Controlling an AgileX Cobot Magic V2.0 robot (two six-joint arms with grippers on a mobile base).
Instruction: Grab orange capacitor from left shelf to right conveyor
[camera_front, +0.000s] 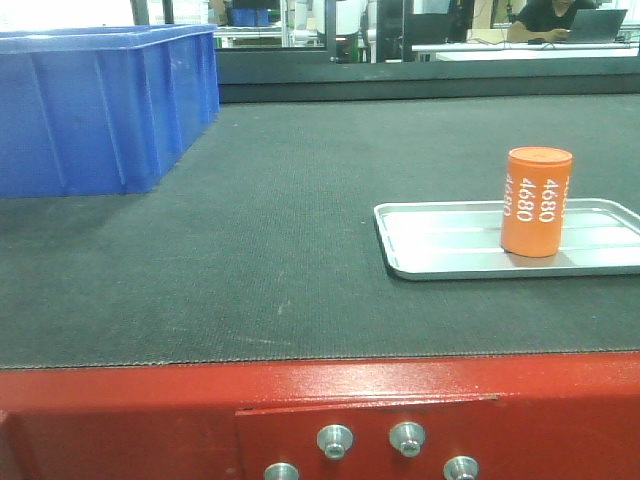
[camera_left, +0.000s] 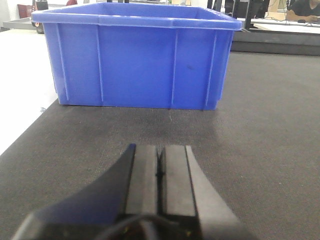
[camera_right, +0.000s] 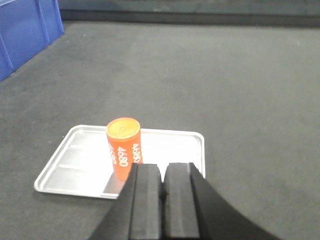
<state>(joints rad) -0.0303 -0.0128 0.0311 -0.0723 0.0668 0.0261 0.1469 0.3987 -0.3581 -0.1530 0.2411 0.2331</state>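
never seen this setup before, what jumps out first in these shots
The bright orange can marked 4680 stands upright in a shallow silver tray on the right of the dark belt. A big blue bin sits at the belt's far left. Along the near edge runs a red bolted frame, and both grippers, left and right, are shut and empty.

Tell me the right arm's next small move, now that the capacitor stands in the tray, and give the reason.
Probably just back the right gripper away, up and rearward. The orange capacitor stands upright in the silver tray on the conveyor belt, untouched, and the jaws look closed with nothing between them. The fingers sit close in front of it, so withdrawing avoids tipping it.
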